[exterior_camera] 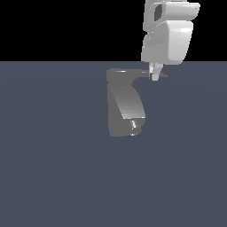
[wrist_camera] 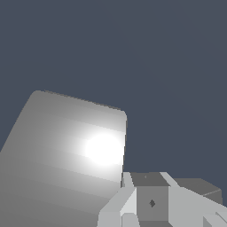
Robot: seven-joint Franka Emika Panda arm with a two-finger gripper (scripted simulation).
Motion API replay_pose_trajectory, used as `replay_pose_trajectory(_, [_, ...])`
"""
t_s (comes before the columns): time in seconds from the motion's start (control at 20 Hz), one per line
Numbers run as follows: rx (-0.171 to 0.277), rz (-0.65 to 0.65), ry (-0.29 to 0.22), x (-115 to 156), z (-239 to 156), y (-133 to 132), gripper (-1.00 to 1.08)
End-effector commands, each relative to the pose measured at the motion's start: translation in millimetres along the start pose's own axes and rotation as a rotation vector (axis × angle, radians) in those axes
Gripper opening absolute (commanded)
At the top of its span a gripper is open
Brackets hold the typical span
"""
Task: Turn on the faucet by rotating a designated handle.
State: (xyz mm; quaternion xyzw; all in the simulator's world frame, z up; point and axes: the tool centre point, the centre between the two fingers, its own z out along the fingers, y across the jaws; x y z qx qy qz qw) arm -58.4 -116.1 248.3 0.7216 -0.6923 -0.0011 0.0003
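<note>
Faucet (exterior_camera: 125,108) stands grey and upright; your white gripper (exterior_camera: 155,76) meets its handle (exterior_camera: 142,73) near the tip. You cannot tell how wide the fingers are.

A bare simulated test scene, not a real room: a flat, featureless slate-blue surface (exterior_camera: 53,177) carries the untextured grey faucet (exterior_camera: 125,111), and behind the faucet lies only plain black backdrop (exterior_camera: 66,26).
</note>
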Motion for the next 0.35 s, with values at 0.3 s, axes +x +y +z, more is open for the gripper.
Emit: replay_pose_trajectory(0.3, [0.002, 0.025, 0.001, 35, 0, -16, -1.00])
